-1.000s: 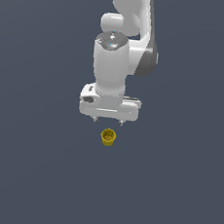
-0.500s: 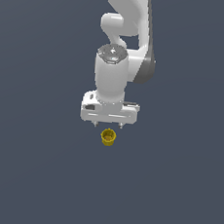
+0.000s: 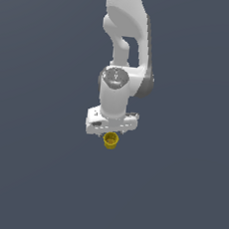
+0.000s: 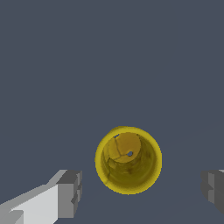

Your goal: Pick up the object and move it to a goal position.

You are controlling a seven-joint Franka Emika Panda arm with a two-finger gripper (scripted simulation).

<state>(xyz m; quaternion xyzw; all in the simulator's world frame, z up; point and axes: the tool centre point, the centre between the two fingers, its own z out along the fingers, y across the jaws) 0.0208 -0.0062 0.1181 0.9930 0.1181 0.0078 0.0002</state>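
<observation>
white arm hangs straight down, pincer (image 4: 140,190) spread wide, fingers (image 4: 70,192) well apart.

The yellow cup (image 4: 128,160) stands mouth-up on the grey surface (image 4: 109,57), between the gripper's (image 4: 142,189) spread grey fingertips (image 4: 70,192), touching neither

Exterior view faces arm; wrist view looks down on yellow cup (image 4: 128,160)

The little yellow cup (image 3: 110,140) (image 4: 128,160) stands upright on the grey worktop (image 3: 35,168), its open mouth facing up.
</observation>
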